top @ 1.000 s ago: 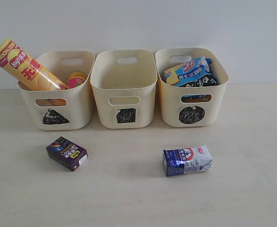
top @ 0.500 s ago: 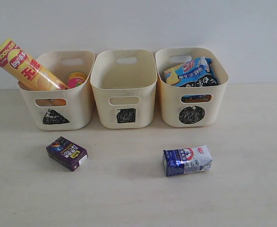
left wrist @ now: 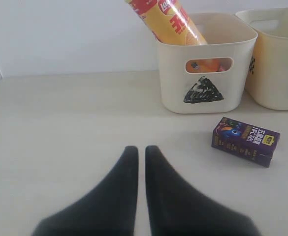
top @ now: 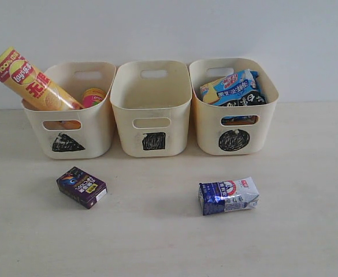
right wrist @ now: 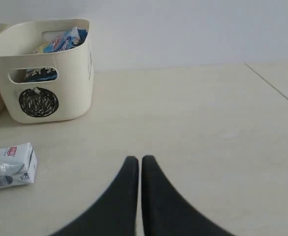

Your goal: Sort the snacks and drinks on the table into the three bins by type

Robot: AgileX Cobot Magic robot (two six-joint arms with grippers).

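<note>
3 bins (top: 125,130): smooth cream plastic (matt) | table (top: 157,248): pale wood grain | blue bag (top: 233,86): crinkly, glossy

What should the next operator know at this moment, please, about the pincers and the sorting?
Left pincer: shut, empty. Right pincer: shut, empty.
Done: yellow-orange tube and pink tube stand in the triangle bin; blue-black-white bag is in the circle bin.
Left: purple carton and blue-and-white carton lie on the table. The square bin shows nothing inside, so it is probably theirs.
</note>
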